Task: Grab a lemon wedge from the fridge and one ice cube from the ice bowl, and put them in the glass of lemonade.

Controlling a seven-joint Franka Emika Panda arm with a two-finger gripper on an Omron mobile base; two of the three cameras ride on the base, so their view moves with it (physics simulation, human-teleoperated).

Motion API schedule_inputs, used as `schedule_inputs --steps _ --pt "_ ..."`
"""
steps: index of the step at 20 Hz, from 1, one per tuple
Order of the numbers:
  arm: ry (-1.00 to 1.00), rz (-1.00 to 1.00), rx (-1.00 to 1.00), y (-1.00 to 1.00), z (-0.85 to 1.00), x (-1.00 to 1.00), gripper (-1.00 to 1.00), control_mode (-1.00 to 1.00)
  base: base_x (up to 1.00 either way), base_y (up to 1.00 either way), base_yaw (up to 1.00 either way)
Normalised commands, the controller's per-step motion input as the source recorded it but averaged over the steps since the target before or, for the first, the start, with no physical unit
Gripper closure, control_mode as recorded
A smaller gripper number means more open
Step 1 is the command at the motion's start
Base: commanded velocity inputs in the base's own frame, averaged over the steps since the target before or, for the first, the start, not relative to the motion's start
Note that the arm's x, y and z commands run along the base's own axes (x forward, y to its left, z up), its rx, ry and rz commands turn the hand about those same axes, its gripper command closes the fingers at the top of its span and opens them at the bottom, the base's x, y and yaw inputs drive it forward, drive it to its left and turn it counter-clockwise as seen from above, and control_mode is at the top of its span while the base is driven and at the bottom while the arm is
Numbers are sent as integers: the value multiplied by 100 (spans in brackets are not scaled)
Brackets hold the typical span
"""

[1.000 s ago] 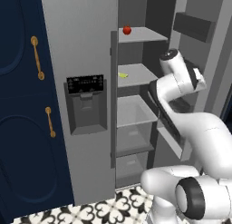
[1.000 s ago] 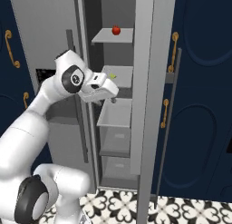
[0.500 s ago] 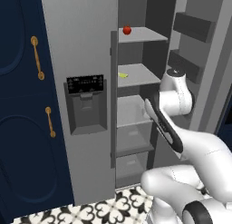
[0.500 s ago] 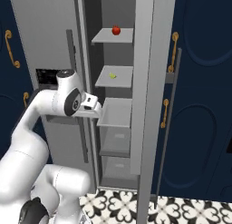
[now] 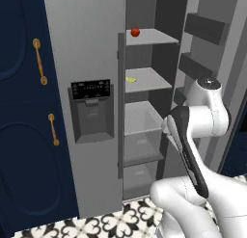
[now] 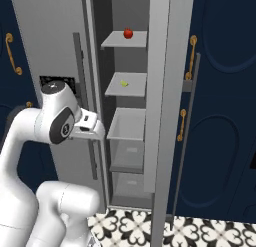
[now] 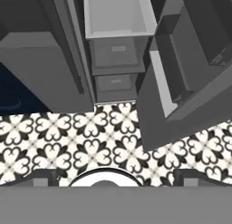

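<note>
Left base view, arm dropped lower, fridge (image 5: 96,63) open

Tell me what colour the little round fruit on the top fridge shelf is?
Red. The fruit shows best in the left base view, on the top shelf.

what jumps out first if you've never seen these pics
The fridge stands with its right door swung open, baring pale shelves. A small round red fruit sits on the top shelf, and the tiny lemon wedge lies on the shelf below. The white arm is folded low in front, its camera looking down at the black-and-white patterned floor.
</note>
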Motion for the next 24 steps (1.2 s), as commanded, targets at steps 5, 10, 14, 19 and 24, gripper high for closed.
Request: schedule_inputs --steps 5,10,14,19,24 --pt "-7 0 0 7 1 -14 -100 -100 0 0 0" --pt "0 0 0 0 0 1 -100 -100 0 0 0" --pt "0 0 0 0 0 0 -100 -100 0 0 0" --pt "0 -1 0 0 0 2 -100 100 2 0 -1" --pt "0 0 0 0 0 0 -100 100 45 -16 -25"
